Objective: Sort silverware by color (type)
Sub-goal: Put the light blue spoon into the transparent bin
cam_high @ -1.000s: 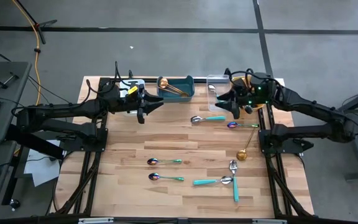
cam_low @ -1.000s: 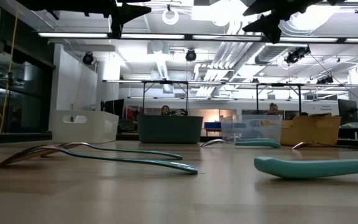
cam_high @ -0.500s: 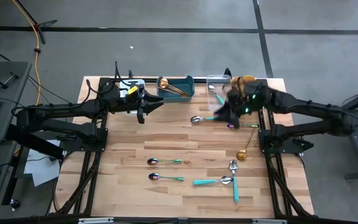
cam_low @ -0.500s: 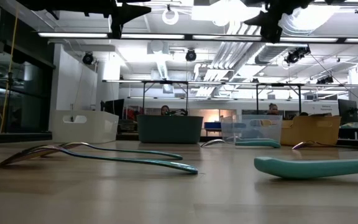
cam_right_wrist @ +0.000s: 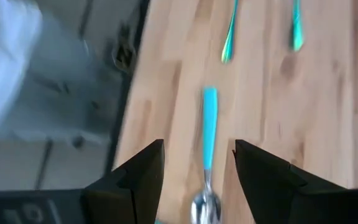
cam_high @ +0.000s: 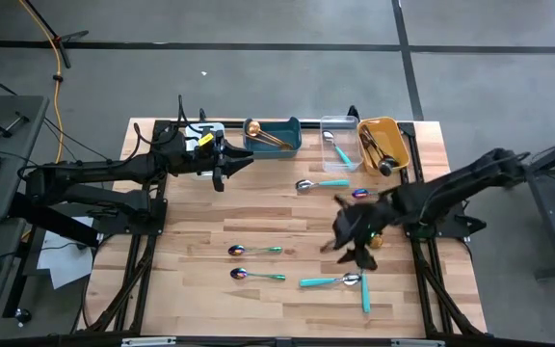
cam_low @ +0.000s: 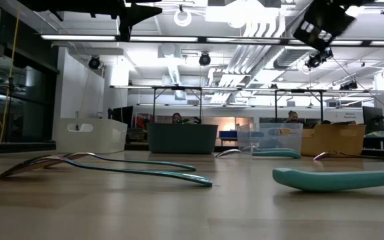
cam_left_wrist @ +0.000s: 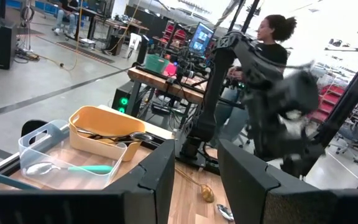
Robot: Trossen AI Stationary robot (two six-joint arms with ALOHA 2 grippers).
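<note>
My right gripper (cam_high: 351, 247) (cam_right_wrist: 199, 149) hovers open over the near right part of the table, above a teal-handled spoon (cam_right_wrist: 208, 127) (cam_high: 330, 280) lying flat; it touches nothing. Another teal-handled spoon (cam_high: 364, 289) lies beside that spoon. Two iridescent spoons (cam_high: 255, 251) (cam_high: 257, 276) lie flat toward the table's middle. Another teal-handled spoon (cam_high: 322, 183) and a purple spoon (cam_high: 362, 193) lie farther back. A gold spoon (cam_left_wrist: 205, 193) lies by the right arm. My left gripper (cam_high: 225, 166) (cam_left_wrist: 194, 177) waits open, high at the far left.
Along the far edge stand a teal bin (cam_high: 274, 135) holding gold pieces, a clear bin (cam_high: 338, 144) with a teal-handled spoon, and an orange bin (cam_high: 382, 145) with dark utensils. A white bin (cam_low: 90, 135) shows in the low view. A person (cam_left_wrist: 272, 31) stands beyond the table.
My right gripper has swung quickly from above the clear and orange bins at the far edge toward the near edge, coming down over the teal-handled spoon. The orange bin, covered by the arm before, now shows.
</note>
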